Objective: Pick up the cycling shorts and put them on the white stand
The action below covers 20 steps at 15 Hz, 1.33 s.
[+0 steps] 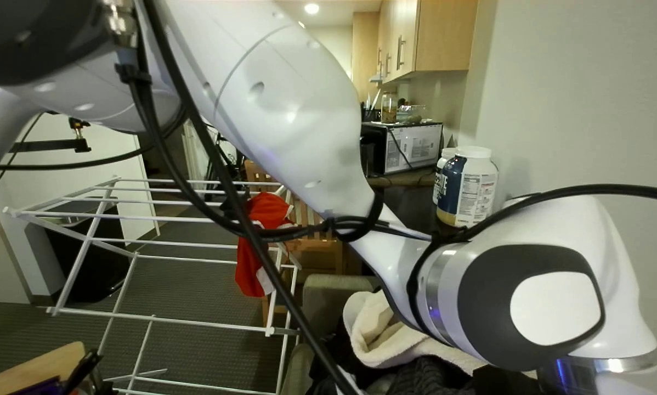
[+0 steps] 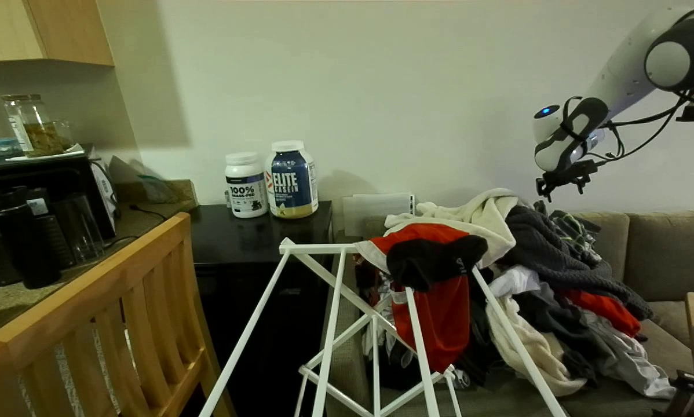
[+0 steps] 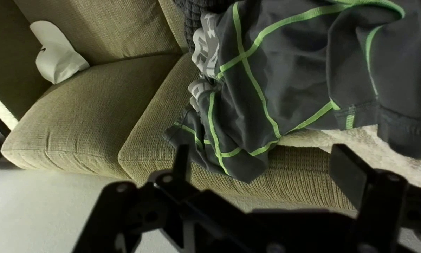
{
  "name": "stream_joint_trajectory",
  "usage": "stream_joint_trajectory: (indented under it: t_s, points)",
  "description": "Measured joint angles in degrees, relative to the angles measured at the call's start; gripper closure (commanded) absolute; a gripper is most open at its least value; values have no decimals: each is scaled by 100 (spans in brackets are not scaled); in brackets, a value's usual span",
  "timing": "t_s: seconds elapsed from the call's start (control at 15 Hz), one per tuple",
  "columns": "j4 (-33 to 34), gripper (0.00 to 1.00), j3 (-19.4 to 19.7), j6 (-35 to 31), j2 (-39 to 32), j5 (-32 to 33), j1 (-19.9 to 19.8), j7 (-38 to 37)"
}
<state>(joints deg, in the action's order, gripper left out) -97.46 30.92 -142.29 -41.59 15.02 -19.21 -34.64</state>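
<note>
Cycling shorts, of dark grey stretch cloth with lime-green seams (image 3: 291,66), lie uncovered on the olive-beige ribbed fabric sofa (image 3: 77,112), within a mixed heap of clothing (image 2: 561,324). The wrist view finds them spread and creased, pale lettering along the waistband, one leg over a cream fleece blanket (image 3: 367,144).

Condition of the black two-fingered pincer (image 3: 261,165): released, jaws standing wide apart, the shorts showing beyond the gap. In an exterior view it points downward at the end of the white-and-grey jointed arm (image 2: 631,81), above the heap and apart from it. Dark cloth with greenish lines just below is probably the same shorts, though it shows too small there to confirm.

The white stand of thin metal rails and tube legs (image 2: 375,317) is upright and well apart from the pincer. In both exterior views a red garment with white trim (image 2: 439,324) hangs at its end; a black cloth item (image 2: 434,260) lies over the red.

Two plastic tubs with white lids, one blue-labelled (image 2: 293,179), one smaller (image 2: 245,188), stand side by side on a glossy black table (image 2: 237,243).
</note>
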Motion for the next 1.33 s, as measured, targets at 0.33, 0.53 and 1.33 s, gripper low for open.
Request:
stream_joint_trajectory:
  t_s: [0.33, 0.53, 1.33]
  points:
    - [-27, 0, -316, -4, -5, -272, 10, 9]
    - [20, 0, -522, -9, 31, -458, 67, 81]
    - [97, 0, -713, -6, 262, -760, 68, 391]
